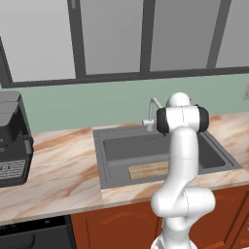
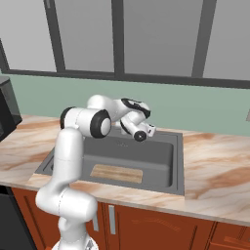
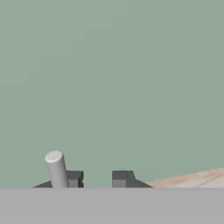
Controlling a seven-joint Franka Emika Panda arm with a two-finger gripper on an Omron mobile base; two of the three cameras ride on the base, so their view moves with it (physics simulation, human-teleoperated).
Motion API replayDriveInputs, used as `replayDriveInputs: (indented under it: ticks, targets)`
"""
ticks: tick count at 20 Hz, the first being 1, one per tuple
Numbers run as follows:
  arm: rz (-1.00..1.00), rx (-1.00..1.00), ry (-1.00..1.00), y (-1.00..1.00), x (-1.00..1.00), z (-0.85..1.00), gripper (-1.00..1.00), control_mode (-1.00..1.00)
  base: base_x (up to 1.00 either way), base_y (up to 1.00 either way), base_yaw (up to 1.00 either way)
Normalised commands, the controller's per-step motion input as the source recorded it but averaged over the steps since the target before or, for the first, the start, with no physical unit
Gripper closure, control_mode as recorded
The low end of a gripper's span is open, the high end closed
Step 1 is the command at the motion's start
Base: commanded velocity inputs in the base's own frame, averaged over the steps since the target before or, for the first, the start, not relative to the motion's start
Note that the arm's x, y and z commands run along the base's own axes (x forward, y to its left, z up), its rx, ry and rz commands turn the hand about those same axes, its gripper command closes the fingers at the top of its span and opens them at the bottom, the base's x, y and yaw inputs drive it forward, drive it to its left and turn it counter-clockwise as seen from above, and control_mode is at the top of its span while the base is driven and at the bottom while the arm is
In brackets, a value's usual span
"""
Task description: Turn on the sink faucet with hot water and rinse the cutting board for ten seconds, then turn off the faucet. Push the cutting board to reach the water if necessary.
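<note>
A: Where's the tap lever from the claw (image 3: 97, 178)?
B: Just beside its left finger; the grey lever (image 3: 57, 169) stands upright outside the slightly parted, empty jaws, touching perhaps.
A: Counts?
B: One faucet (image 1: 151, 113), one sink (image 2: 178, 161), one cutting board (image 2: 117, 173) lying lengthwise along the front wall.

I see the marbled peach counter (image 1: 63, 165) across mid-frame, sink (image 1: 109, 141) set in its centre, black coffee machine (image 1: 12, 141) standing on it far left.
</note>
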Motion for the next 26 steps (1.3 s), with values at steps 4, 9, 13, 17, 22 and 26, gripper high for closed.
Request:
replayDriveInputs:
  ticks: [4,9,13,17,22,26]
  targets:
    - [0.04,0.05,0.00,-1.00,-0.62,-0.36,1.00,-1.00,0.00,0.00,0.00]
    - [0.06,0.05,0.00,-1.00,-0.60,-0.40,1.00,-1.00,0.00,0.00,0.00]
    - [0.08,0.02,0.00,-1.00,-0.62,-0.36,1.00,-1.00,0.00,0.00,0.00]
    - [0.11,0.00,-0.01,-1.00,-0.59,-0.40,1.00,-1.00,0.00,0.00,0.00]
    - [0.15,0.06,-0.04,-1.00,-0.67,-0.60,1.00,-1.00,0.00,0.00,0.00]
    - [0.16,0.02,-0.03,-1.00,-0.97,-0.34,1.00,-1.00,0.00,0.00,0.00]
